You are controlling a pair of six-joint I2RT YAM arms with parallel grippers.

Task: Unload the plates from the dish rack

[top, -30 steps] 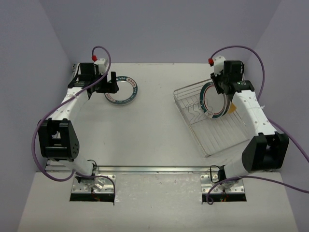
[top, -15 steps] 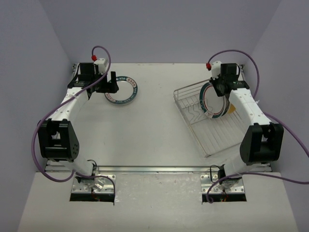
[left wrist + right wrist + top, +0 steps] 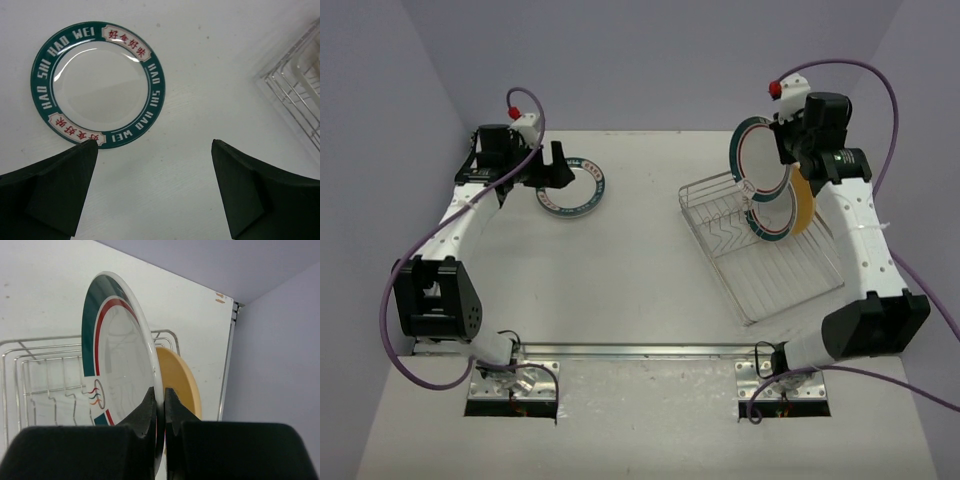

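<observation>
1. A white held plate [image 3: 760, 158] with a dark green rim and a red ring is hanging upright in the upper right of the overhead view, clear above the dish rack [image 3: 760, 280].
2. In the right wrist view this held plate [image 3: 117, 360] is filling the centre of the frame, at a slant to the camera.
3. The right gripper [image 3: 788, 143] is pinching it. Its two dark fingers [image 3: 147, 407] are pressing together on the plate's rim, with only the rim's thickness between them [image 3: 159, 392].
4. A second green-rimmed racked plate [image 3: 772, 218] is standing on edge in the rack just below the held one, partly overlapped by it in the overhead view.
5. A plain tan plate [image 3: 804, 203] is standing just behind that, toward the right edge of the frame. The right wrist view is showing it [image 3: 180, 380] beyond the held plate.
6. The wire rack [image 3: 40, 370] is sitting at an angle on the white table [image 3: 640, 260], right of centre.
7. A fourth, flat plate [image 3: 572, 185] is lying face up on the table in the upper left, its green rim bearing white lettering [image 3: 97, 82].
8. The left gripper [image 3: 552, 170] is hovering beside this flat plate with its jaws spread wide [image 3: 155, 145], gripping nothing.
</observation>
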